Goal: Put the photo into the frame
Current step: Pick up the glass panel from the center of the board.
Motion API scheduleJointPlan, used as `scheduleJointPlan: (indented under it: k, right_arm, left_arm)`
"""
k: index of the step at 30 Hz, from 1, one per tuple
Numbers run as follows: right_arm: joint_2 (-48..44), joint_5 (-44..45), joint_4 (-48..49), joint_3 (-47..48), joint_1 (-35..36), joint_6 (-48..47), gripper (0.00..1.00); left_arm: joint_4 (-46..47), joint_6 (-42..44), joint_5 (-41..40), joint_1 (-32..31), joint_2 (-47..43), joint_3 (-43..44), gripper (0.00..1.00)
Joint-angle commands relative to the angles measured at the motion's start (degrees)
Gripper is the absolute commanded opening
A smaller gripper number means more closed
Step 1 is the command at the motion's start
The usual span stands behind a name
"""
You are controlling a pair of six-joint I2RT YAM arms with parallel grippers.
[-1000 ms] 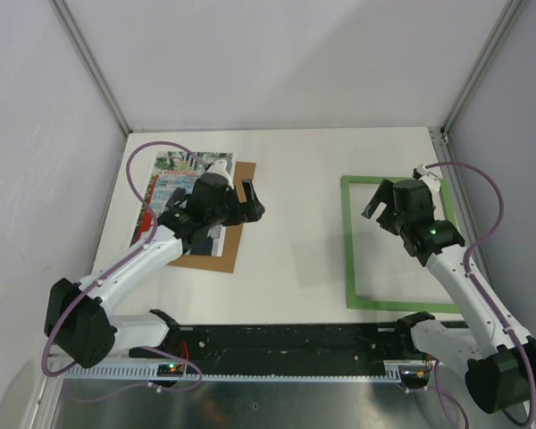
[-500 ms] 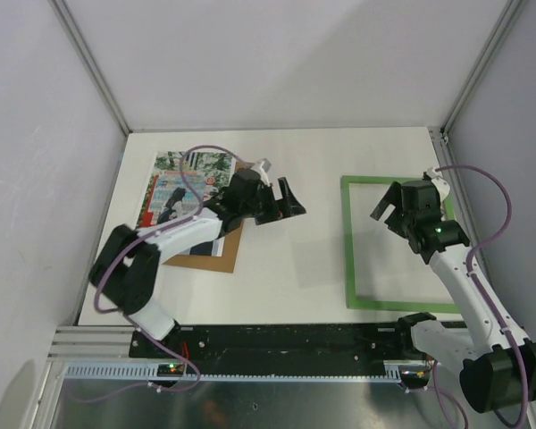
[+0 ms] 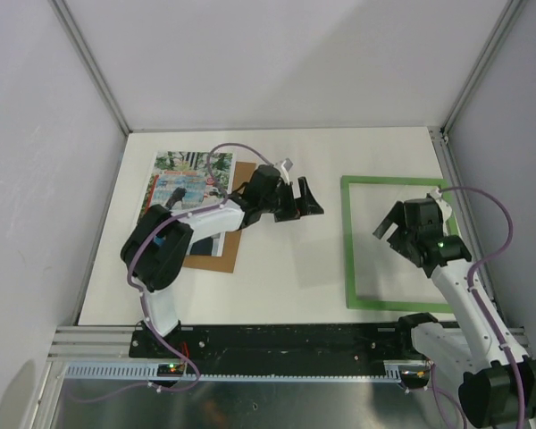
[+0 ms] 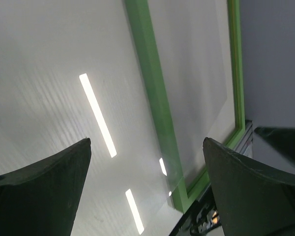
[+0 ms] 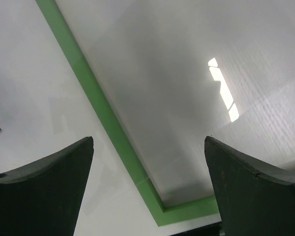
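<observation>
At the centre, the left gripper (image 3: 305,206) has swung off the photo (image 3: 183,177) toward the frame (image 3: 348,243), jaws apart and empty. The right gripper (image 3: 391,235) is equally wide, so the photo is not yet picked up.

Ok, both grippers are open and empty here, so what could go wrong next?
The left gripper and right gripper, both open, sit close to the frame; reaching for it together, they could collide.
The photo overlaps the brown backing board beneath the left arm; a low pass could drag it, or a grasp lift both.
The frame lies flat, so a pinch on its thin edge may slip.
</observation>
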Motion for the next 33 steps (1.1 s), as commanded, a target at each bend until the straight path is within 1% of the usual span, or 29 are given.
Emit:
scheduleJointPlan:
  k: [1, 5, 7, 10, 17, 23, 28, 33]
  right_arm:
    - [-4.4, -5.1, -2.0, -5.2, -0.2, 6.4, 0.99]
    - [-7.4, -9.5, -0.4, -10.6, -0.2, 11.2, 0.99]
    - [-8.3, -14.0, 1.9, -13.7, -0.2, 13.4, 0.99]
    - [-8.5, -17.2, 4.5, -16.8, -0.2, 15.6, 0.99]
    - [-9.3, -19.2, 6.9, -20.9, -0.1, 19.4, 0.99]
    - [-9.1, -20.4, 12.9, -25.4, -0.1, 22.3, 0.99]
    - [-11.2, -18.1, 16.3, -27.2, -0.1, 24.0, 0.99]
    - [-13.7, -16.4, 21.0, -30.1, -0.1, 26.1, 0.99]
  left_arm:
    - [0.0, 4.4, -0.7, 2.5, 2.3, 7.1, 1.00]
    - [-1.2, 7.4, -0.5, 5.3, 7.4, 13.7, 1.00]
    - [-1.5, 8.2, 1.2, 6.8, 10.5, 17.2, 1.00]
    - [-1.7, 8.9, 3.1, 8.3, 14.6, 21.7, 1.00]
    - [-2.5, 11.2, 4.5, 9.3, 21.1, 31.7, 1.00]
    - [-3.1, 12.1, 5.7, 9.6, 26.2, 39.2, 1.00]
    - [-3.9, 11.3, 7.6, 9.8, 31.1, 44.8, 1.00]
    - [-5.3, 11.1, 7.7, 9.8, 35.3, 49.2, 1.00]
